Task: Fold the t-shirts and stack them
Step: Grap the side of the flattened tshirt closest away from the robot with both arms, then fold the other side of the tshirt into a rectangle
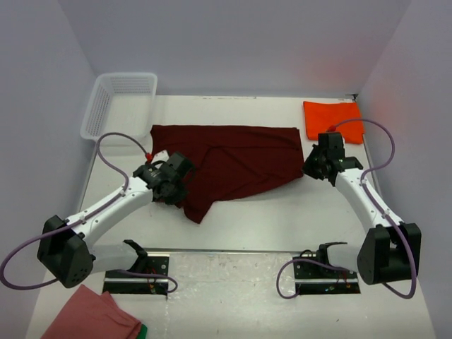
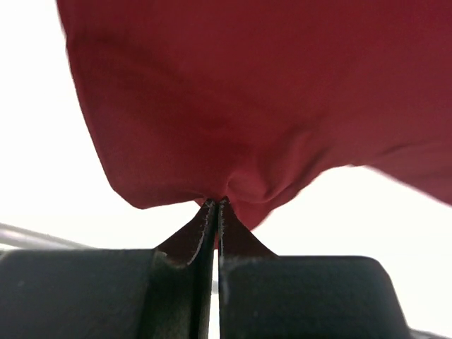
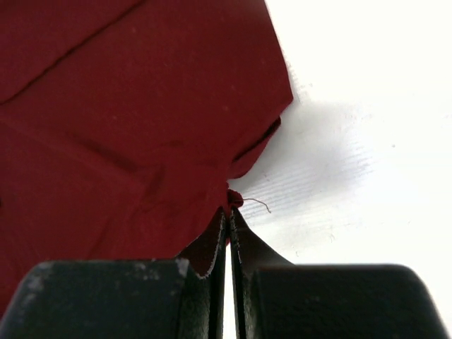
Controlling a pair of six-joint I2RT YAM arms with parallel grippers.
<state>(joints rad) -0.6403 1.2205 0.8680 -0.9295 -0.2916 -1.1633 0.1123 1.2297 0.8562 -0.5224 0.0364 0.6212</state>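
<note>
White table (image 1: 282, 219), matte, closed in at left, back and right by plain pale walls (image 1: 240, 42); the light is even, with soft shadows under both arms. A white mesh basket (image 1: 120, 102) sits in the far-left corner. The maroon t-shirt (image 1: 233, 162) lies spread and creased across the middle of the table, one flap trailing toward the near edge. The orange t-shirt (image 1: 332, 119) lies folded flat in the far-right corner, apart from the maroon one. Left gripper (image 2: 215, 205): jaws pressed together on a pinch of the maroon shirt's left side. Right gripper (image 3: 229, 205): jaws clamped on the tip of its right corner, held well above the table. A pink cloth (image 1: 92, 314) with a green edge lies at the near-left corner.
</note>
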